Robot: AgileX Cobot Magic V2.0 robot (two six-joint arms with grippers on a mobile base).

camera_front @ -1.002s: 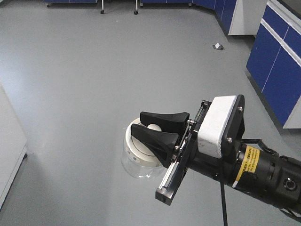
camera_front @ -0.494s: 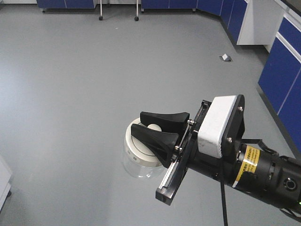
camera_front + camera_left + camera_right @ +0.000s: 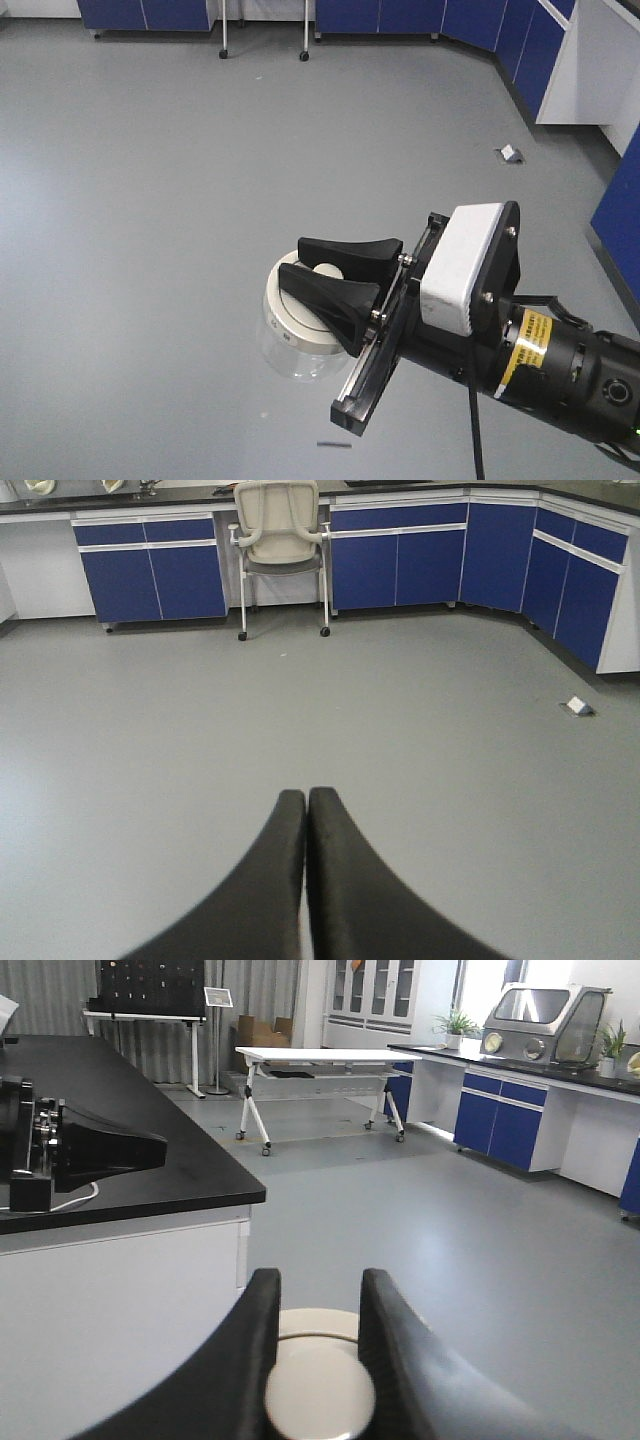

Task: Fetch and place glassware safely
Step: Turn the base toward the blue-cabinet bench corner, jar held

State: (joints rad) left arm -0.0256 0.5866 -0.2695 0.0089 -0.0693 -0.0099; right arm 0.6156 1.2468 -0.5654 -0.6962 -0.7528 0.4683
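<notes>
The right gripper [image 3: 303, 262] is clamped on the jar [image 3: 292, 345]; its two black fingers [image 3: 345, 250] sit on either side of the knob [image 3: 326, 270] on the cream lid [image 3: 298, 320] and press against it; the clear glass body hangs below the lid, off the fingers' far end, in the air over the grey floor [image 3: 150, 200], with nothing under it; the jar is tilted, its lid turned toward the gripper; the right wrist view shows the same grip, with the knob large and round between the two dark fingers and the lid's rim just beyond it.

The left gripper [image 3: 306, 805] has its fingers pressed together along their whole length, with nothing between them; it points across bare floor toward a chair [image 3: 284, 525] on castors, which stands against a row of blue cabinets [image 3: 150, 580].

A small white object [image 3: 511, 153] lies on the floor near the cabinets at the far right, well apart from the jar.

From the right wrist a black worktop [image 3: 170, 1150] on a white base shows at the left; the left gripper is in front of it; farther off stands a white table [image 3: 320, 1056] on wheels.
</notes>
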